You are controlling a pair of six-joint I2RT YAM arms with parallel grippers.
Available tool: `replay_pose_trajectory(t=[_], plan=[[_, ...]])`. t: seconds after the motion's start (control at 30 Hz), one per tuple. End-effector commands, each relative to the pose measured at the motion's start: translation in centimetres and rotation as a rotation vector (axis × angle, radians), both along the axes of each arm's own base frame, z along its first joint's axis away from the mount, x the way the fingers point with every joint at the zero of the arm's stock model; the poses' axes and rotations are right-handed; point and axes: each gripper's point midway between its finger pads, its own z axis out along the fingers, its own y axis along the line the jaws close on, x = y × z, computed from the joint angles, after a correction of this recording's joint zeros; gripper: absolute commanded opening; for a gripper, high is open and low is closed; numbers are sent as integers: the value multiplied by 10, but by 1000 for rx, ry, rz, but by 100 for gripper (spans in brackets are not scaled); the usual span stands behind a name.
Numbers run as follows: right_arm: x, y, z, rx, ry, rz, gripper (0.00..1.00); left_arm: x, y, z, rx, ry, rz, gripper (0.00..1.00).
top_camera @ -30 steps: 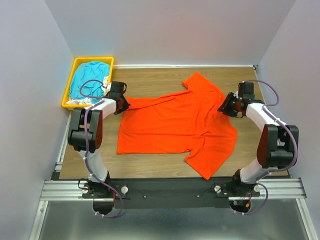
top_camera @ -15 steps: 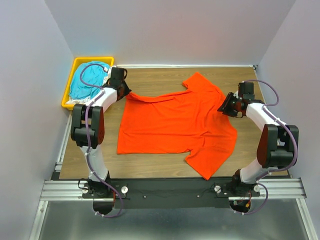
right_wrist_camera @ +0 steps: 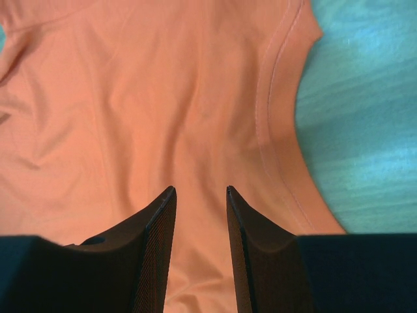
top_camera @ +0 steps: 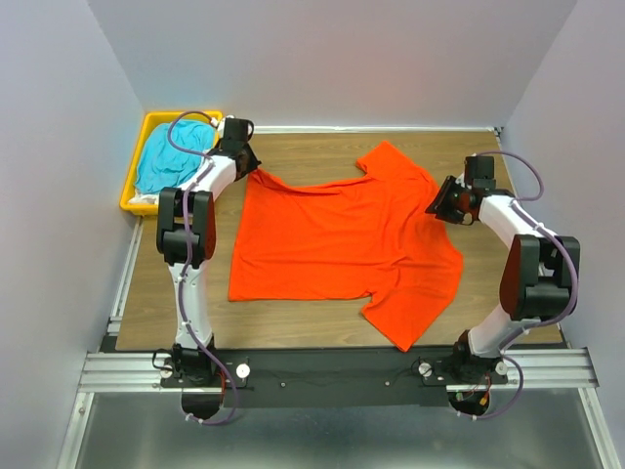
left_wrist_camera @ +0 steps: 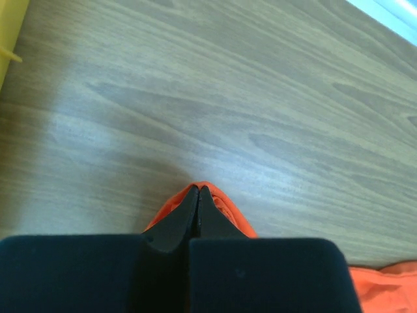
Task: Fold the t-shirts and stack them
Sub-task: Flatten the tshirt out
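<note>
We judge the job to be near its beginning. The orange shirt (top_camera: 342, 244) lies spread flat on the counter (top_camera: 322, 147), with no fold in it yet beyond a little rumpling at the near sleeve, and we see no folded stack anywhere on the wood. A teal shirt (top_camera: 168, 156) sits bunched in the yellow bin (top_camera: 182, 114) at the far left corner, with a bit of white cloth (top_camera: 146, 197) showing at the bin's near end, so those pieces appear to be waiting their turn. What is left, as we read it, is every fold of the orange shirt, then the same for the others, then the stacking. The left pincer (top_camera: 254, 170) is clenched on the orange shirt's far left hem corner, just beside the bin. In its wrist view the two tips meet with a small peak of orange cloth pinched between them and bare wood beyond. That corner comes to a point toward the far edge, while the rest of the hem runs back toward us along the left side. The right pincer (top_camera: 438, 206) is released, its jaws apart with nothing between them. It hangs over the shirt's right edge, near what looks like the neck seam, with orange cloth directly under it. Whether its tips touch the cloth we cannot tell.
</note>
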Motion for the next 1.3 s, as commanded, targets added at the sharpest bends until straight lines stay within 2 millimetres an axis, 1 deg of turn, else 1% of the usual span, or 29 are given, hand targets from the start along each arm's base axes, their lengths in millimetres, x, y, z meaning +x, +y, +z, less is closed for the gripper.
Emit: replay_pose_trajectory(t=[0.0,0.07,0.1,0.13,0.2,0.27,0.3,0.37,0.43,0.5,0.53,0.57,0.6,0.67,0.7,0.73,0.77,0.8,0.83,0.87,0.9,0.93,0.97,1.0,1.03,1.1,1.13,1.2,1.27], plan=[[23,-10,3,-41,-27,-17,44,19,9,6,-17,-31,22,0],[29,-12,-1,-47,-18,-29,44,25,10,4,-28,-30,29,0],[29,-13,-1,-47,-18,-33,44,27,9,7,-36,-35,32,0],[33,-12,-4,-43,-11,-34,43,27,12,1,-47,-26,34,0],[39,-13,-4,-44,-14,-39,43,27,15,-5,-67,-18,49,0],[48,-16,-6,-48,-21,-47,43,29,18,-7,-88,-22,49,0],[50,-16,-8,-49,-17,-48,43,28,17,-12,-94,-14,47,2],[60,-17,-10,-42,-25,-49,43,29,16,-13,-98,-15,42,9],[68,-15,-7,-29,-42,-40,43,29,16,-12,-102,-17,34,17],[82,-13,-3,-16,-73,-38,43,30,18,-8,-98,-33,36,26],[88,-13,-7,-8,-74,-35,43,32,19,-5,-96,-43,37,32],[92,-12,-2,-2,-88,-31,43,32,20,-1,-95,-51,38,39],[101,-11,-1,5,-102,-25,43,34,26,4,-92,-63,47,39],[111,-12,-3,7,-116,-26,43,35,29,10,-87,-71,51,40],[115,-12,-12,10,-104,-28,43,35,31,14,-84,-76,53,40],[123,-12,-8,8,-119,-29,43,33,32,21,-79,-83,48,40],[127,-13,-12,11,-118,-34,43,31,31,25,-76,-86,41,40],[130,-14,-16,12,-116,-39,43,27,32,28,-73,-87,40,40],[134,-16,-24,14,-105,-44,43,18,30,35,-74,-92,36,38],[136,-19,-27,20,-104,-56,43,6,29,26,-70,-66,31,38],[137,-21,-31,19,-99,-62,42,0,27,28,-69,-66,28,38],[137,-22,-41,19,-82,-66,42,-5,25,44,-63,-99,20,38],[137,-26,-45,20,-78,-79,42,-12,24,45,-61,-98,17,38],[136,-28,-50,20,-69,-87,42,-26,23,32,-55,-66,14,38],[132,-35,-57,20,-54,-103,42,-32,20,41,-50,-84,0,38],[129,-41,-63,22,-44,-124,41,-44,18,38,-43,-70,-13,38],[127,-45,-66,18,-36,-139,41,-55,18,33,-39,-55,-17,38],[120,-60,-68,5,-30,-185,41,-69,17,27,-30,-36,-28,38],[115,-74,-66,-12,-30,-223,41,-77,18,23,-25,-28,-31,37]])
